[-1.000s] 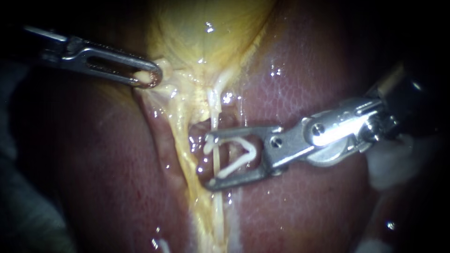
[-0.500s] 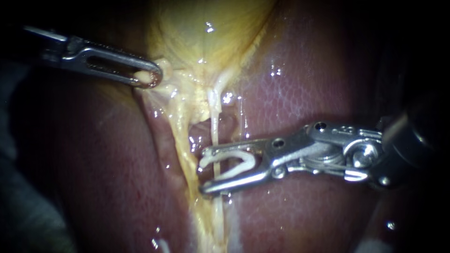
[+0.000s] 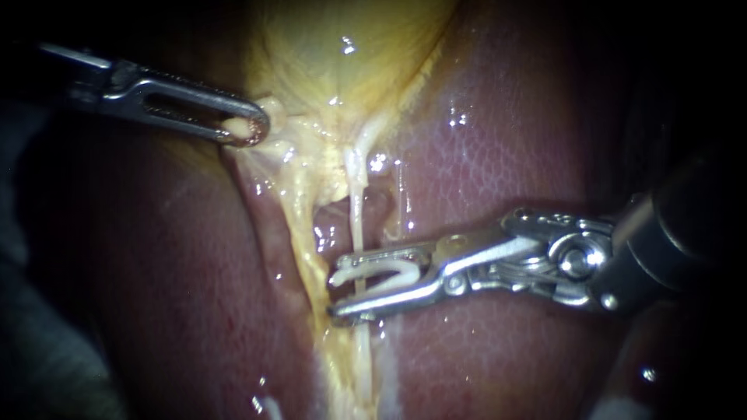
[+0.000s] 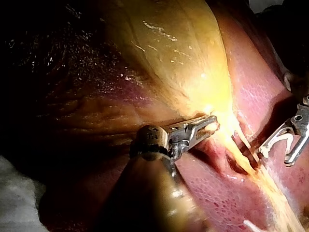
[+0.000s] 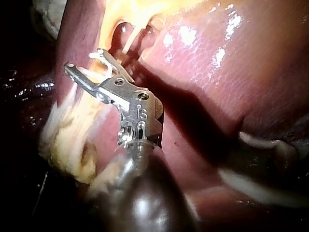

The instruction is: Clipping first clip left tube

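**Open clip turned toward the left tube**
My right instrument (image 3: 339,285) has turned, its jaws still open with the white clip (image 3: 383,272) that lies across the front of the thin pale tube (image 3: 357,225) — a gap remains, so it is likely not locked yet. Beyond, my left instrument (image 3: 253,129) stays clamped on tissue under the gallbladder (image 3: 342,47).

The clip (image 3: 385,272) in the right instrument (image 3: 338,285) hides part of the thin pale tube (image 3: 357,210); its tips are still apart. Above the tube the gallbladder (image 3: 342,47) is cut off at the edge, and left of the tube the left instrument (image 3: 250,128) loses its shaft in darkness.
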You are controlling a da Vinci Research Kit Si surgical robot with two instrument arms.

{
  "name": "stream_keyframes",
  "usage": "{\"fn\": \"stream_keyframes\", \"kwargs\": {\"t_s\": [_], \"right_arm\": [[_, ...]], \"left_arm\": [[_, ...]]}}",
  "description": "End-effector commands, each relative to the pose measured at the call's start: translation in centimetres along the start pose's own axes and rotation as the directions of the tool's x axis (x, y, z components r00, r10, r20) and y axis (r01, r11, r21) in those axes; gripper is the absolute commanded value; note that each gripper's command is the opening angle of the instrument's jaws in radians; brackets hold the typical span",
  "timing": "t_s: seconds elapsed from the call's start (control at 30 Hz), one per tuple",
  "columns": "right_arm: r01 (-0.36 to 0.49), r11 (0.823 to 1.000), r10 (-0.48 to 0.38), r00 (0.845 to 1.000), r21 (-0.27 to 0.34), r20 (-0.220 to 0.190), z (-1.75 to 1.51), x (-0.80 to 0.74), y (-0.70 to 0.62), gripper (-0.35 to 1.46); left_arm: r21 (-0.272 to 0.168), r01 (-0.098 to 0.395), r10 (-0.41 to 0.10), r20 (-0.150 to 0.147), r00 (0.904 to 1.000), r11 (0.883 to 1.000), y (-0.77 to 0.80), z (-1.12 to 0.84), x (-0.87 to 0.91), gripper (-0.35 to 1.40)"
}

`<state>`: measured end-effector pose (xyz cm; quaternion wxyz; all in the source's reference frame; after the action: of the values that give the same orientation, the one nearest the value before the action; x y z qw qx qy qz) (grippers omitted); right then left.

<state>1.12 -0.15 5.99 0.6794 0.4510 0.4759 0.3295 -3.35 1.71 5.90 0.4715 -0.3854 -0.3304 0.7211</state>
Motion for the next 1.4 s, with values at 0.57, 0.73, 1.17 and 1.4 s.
{"fn": "stream_keyframes", "kwargs": {"t_s": [0.57, 0.73, 1.17, 1.4], "right_arm": [[0.077, 0.995, -0.076, 0.997, -0.066, 0.019, 0.15, -0.25, 0.47, 0.48], [0.098, 0.992, -0.096, 0.995, -0.079, 0.028, 0.15, -0.28, 0.59, 0.48], [0.12, 0.989, -0.119, 0.993, -0.083, 0.02, 0.28, -0.29, 0.77, 0.48], [0.125, 0.99, -0.126, 0.992, -0.062, -0.005, 0.43, -0.33, 0.77, 0.49]], "left_arm": [[0.0, 0.0, 0.0, 0.0, 1.0, 1.0, 0.0, 0.0, 0.0, -0.35], [0.0, 0.0, 0.0, 0.0, 1.0, 1.0, 0.0, 0.0, 0.0, -0.35], [0.0, 0.0, 0.0, 0.0, 1.0, 1.0, 0.0, 0.0, 0.0, -0.35], [0.0, 0.0, 0.0, 0.0, 1.0, 1.0, 0.0, 0.0, 0.0, -0.35]]}}
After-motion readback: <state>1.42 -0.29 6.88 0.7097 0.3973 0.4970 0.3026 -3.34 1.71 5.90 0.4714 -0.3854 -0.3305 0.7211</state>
